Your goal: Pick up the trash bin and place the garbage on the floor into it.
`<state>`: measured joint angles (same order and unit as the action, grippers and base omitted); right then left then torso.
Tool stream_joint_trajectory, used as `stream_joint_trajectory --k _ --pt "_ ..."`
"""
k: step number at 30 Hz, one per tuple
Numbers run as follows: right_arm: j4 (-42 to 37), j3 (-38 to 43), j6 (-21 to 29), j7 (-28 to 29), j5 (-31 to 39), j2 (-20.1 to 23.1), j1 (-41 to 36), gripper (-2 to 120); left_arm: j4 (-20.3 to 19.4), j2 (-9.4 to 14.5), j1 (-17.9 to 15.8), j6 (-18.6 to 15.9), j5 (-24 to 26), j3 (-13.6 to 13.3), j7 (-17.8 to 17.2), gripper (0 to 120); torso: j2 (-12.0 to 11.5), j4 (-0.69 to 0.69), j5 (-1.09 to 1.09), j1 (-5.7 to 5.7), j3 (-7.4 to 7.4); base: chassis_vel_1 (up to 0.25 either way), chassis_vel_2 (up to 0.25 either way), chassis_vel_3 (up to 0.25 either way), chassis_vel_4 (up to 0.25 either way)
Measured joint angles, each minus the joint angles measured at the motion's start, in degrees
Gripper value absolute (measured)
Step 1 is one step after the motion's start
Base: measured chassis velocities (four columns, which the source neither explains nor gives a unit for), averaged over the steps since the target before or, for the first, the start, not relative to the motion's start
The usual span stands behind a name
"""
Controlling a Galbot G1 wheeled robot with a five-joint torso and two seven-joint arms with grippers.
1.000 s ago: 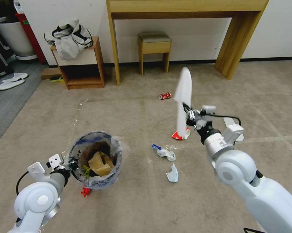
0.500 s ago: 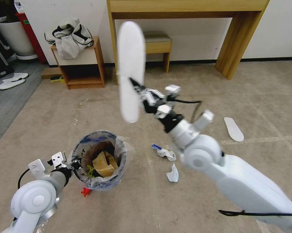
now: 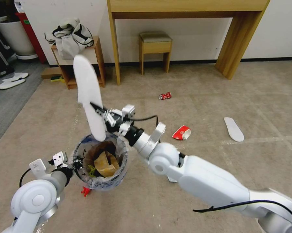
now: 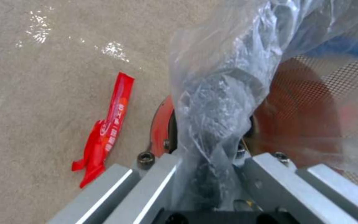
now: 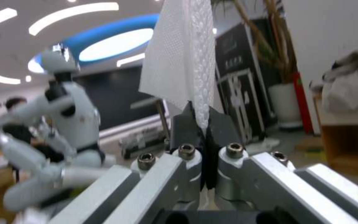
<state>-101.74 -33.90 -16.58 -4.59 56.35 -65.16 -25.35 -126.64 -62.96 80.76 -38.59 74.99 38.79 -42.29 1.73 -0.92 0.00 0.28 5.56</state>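
Beige carpet [image 3: 217, 81] marked with worn tape lines spreads before us, and we take the trash bin [image 3: 102, 161] as our landmark. On its left rim we see the left gripper [image 3: 75, 162] clamped on the rim and the crinkled clear liner [image 4: 220, 102]; the left wrist view shows the plastic bunched between the closed fingers. Just beside the bin's base, on that same side, lies a red wrapper [image 4: 104, 130]. Inside the bin we make out a tan paper carton [image 3: 103, 163]. Directly above the bin's far rim, the right gripper [image 3: 99, 111] pinches a long white insole [image 3: 89, 105] near its middle, fingers closed tight on it; the insole stands nearly upright, its lower tip at the bin's opening. Right of the bin, well apart, a red-white paper cup [image 3: 181, 132] lies on the carpet, a crushed red can [image 3: 165, 95] beyond it, and farthest right a second insole [image 3: 233, 129] lies flat.
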Motion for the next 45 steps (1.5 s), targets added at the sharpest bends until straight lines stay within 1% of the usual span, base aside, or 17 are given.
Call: stream_joint_trajectory --k 15,19,24,28,31,37,45 --pt "6.93 -2.74 -3.63 -2.13 -5.81 -1.55 -3.17 0 0.27 -0.2 -0.49 -0.03 0.09 -0.47 -0.17 0 0.0 0.0 0.0 0.0 0.0 0.0 0.0 0.0 0.0" --pt "9.37 -3.29 -5.04 -3.3 -7.99 -2.27 -3.44 0 0.07 -0.24 -0.29 -0.03 0.09 -0.24 -0.17 0 0.0 0.0 0.0 0.0 0.01 0.0 0.0 0.0 0.0" --pt "10.24 -4.02 -5.82 -3.75 -9.68 -2.53 -4.28 0 -0.35 -0.26 -0.04 -0.03 0.11 0.25 -0.17 0 0.0 0.0 0.0 0.0 0.0 0.0 0.0 0.0 0.0" --pt "10.26 -4.34 -6.14 -3.77 -10.7 -1.84 -4.74 0 -0.36 -0.23 -0.1 -0.01 0.19 0.46 -0.18 0 0.0 0.0 0.01 0.0 0.0 0.0 0.0 0.0 0.0" --pt "9.49 -4.34 -6.39 -3.93 -11.59 0.06 -5.59 0 -0.31 -0.31 -0.63 0.04 0.61 0.48 -0.37 0 0.0 0.0 0.01 0.0 0.0 0.0 0.0 0.0 0.0" --pt "9.25 -4.13 -6.57 -4.28 -12.15 1.39 -5.75 0 -0.16 -0.24 -0.99 0.06 0.84 0.49 -0.48 0 0.0 0.0 0.01 0.0 0.0 0.0 0.0 0.0 0.0" --pt "10.03 -4.11 -7.14 -4.82 -13.38 1.87 -5.76 0 -0.15 -0.19 -1.09 0.11 0.91 0.58 -0.5 0 0.0 0.0 0.01 0.0 0.0 0.0 0.0 0.0 0.0"
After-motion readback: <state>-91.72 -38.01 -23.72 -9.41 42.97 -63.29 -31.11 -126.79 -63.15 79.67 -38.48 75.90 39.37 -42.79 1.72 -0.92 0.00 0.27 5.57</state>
